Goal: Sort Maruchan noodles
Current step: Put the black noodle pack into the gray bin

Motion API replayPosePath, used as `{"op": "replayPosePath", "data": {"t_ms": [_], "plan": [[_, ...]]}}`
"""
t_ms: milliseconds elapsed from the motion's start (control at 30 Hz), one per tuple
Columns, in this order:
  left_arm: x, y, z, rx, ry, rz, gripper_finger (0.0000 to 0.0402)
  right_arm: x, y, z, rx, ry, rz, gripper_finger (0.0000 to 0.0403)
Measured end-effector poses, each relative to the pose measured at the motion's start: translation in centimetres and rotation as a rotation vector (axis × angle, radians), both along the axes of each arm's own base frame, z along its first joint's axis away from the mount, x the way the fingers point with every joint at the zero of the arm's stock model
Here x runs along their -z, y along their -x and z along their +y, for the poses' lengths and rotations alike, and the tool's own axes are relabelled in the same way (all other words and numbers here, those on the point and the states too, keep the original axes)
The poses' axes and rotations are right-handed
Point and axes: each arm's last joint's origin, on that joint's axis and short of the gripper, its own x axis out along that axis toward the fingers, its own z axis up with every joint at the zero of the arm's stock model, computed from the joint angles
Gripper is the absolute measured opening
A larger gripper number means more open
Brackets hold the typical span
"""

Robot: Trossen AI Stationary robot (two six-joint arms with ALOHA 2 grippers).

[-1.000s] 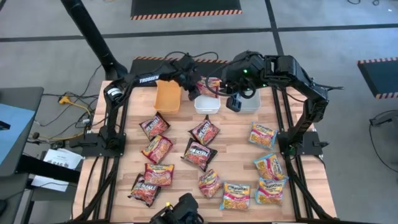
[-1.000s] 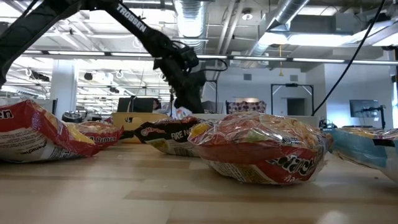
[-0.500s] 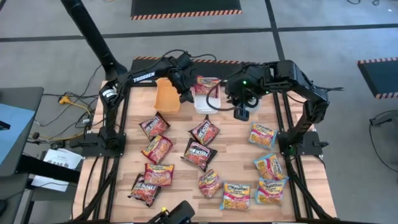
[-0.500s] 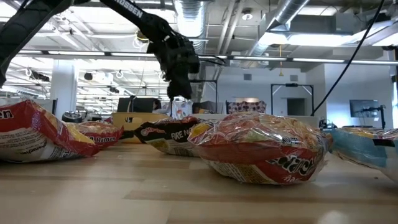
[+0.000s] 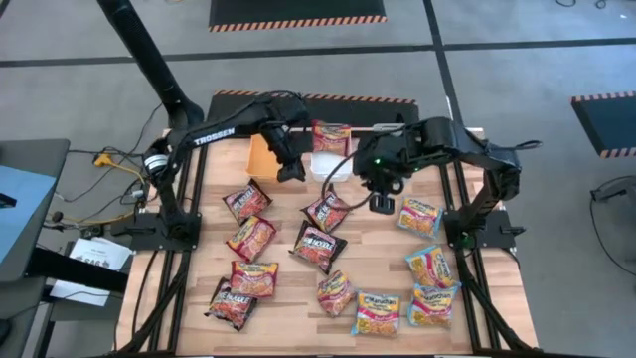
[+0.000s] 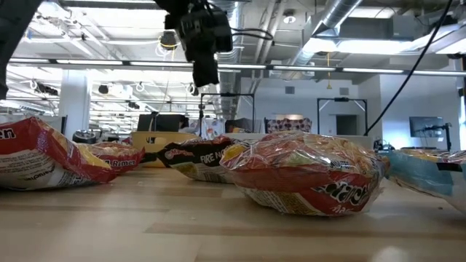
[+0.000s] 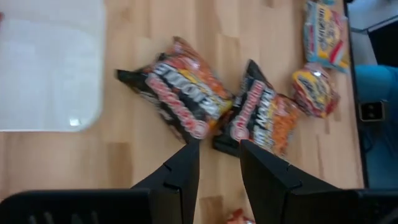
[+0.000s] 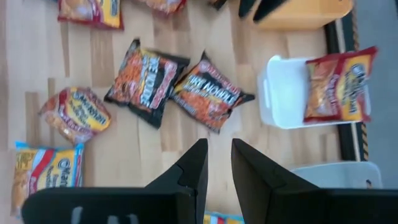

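About a dozen Maruchan packets lie flat on the wooden table: dark red-black ones (image 5: 328,211) (image 5: 317,246), red-orange ones (image 5: 251,239) on the left, yellow-and-blue ones (image 5: 420,215) on the right. One red packet (image 5: 331,137) rests across the far rim of the white bin (image 5: 336,169). My left gripper (image 5: 290,171) hovers between the orange bin (image 5: 260,154) and the white bin, fingers a narrow gap apart, empty. My right gripper (image 5: 381,202) hangs above the table beside a dark packet (image 8: 211,93), also narrowly open and empty.
The grey bin (image 8: 329,174) sits right of the white bin at the far edge, mostly under my right arm in the high view. Bare wood shows between the bins and the packet rows. Black frame rails run along both table sides.
My left gripper has drawn back from the red packet on the white bin toward the near edge and slightly left, and has risen. My right gripper has moved from over the grey bin toward the near edge, to above bare wood beside the dark packets. The red packet has stayed put.
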Motion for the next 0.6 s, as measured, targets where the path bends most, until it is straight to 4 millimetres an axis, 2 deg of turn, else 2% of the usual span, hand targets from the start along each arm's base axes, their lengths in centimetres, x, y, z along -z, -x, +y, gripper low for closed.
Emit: {"op": "replayPosePath", "data": {"t_ms": [133,333,600], "plan": [[0.4,1.3,-2.3,-0.002,-0.009,-0.029,0.0102,1.3,-0.4,0.9,-0.005,-0.012,0.048,0.0096],[1.0,4.9,-5.4,-0.119,-0.065,-0.080,0.0102,2.9,-0.8,2.3,-0.009,-0.025,0.109,0.0096],[0.1,9.6,-8.7,-0.242,-0.102,-0.226,0.0102,5.0,-1.9,3.9,-0.014,-0.042,0.105,0.0096]]}}
